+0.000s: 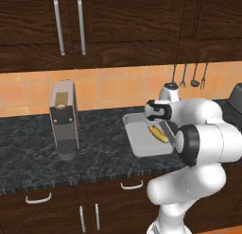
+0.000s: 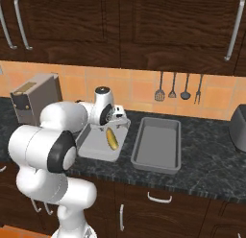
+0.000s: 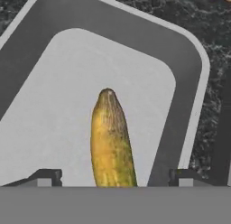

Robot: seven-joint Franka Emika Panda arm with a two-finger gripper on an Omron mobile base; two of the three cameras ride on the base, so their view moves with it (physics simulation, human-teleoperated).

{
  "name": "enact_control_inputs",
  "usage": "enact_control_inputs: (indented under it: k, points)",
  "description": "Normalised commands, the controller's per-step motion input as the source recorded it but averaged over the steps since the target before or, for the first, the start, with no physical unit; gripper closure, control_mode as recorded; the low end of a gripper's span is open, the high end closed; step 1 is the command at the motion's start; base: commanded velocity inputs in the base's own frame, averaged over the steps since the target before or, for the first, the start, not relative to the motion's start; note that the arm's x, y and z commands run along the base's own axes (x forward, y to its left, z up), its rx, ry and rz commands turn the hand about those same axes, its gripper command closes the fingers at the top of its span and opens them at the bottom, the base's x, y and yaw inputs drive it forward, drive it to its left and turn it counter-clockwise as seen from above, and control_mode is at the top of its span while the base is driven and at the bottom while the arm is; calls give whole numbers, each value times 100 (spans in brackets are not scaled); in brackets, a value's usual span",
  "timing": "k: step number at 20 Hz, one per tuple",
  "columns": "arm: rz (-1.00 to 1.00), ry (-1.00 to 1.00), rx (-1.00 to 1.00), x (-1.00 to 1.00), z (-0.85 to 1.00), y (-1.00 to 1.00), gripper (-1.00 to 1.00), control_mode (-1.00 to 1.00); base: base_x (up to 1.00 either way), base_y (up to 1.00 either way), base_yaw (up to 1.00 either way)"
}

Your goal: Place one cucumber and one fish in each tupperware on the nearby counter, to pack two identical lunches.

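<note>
The arm is seen folded forward over the near edge of the surface [image 2: 202, 165], with the wrist bent down so that the hand [image 3: 115, 177] hangs over the left tupperware [image 2: 89, 148]. In the hand view, the two fingertips [image 3: 45, 177] are seen spread well apart, one on either side of the cucumber [image 3: 110, 139], with clear gaps to it; nothing is pinched. The cucumber is seen lying flat on the floor of that tray, near its right wall. Just to the right, a second tupperware [image 2: 158, 146] is seen with only its grey floor showing. Farther left, a grey appliance [image 1: 64, 120] stands upright. On the far tiled wall, utensils [image 2: 178, 88] are hung. No writing or brand can be read.
</note>
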Motion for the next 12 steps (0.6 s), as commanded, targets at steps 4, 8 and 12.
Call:
enact_control_inputs:
  k: [4,8,12]
  points:
    - [0,-44,4,-100,34,0,-100,-100,0,0,0]
    - [0,-42,0,-100,100,0,-100,-100,0,0,0]
    - [-4,-19,0,-75,100,0,-100,-100,0,0,0]
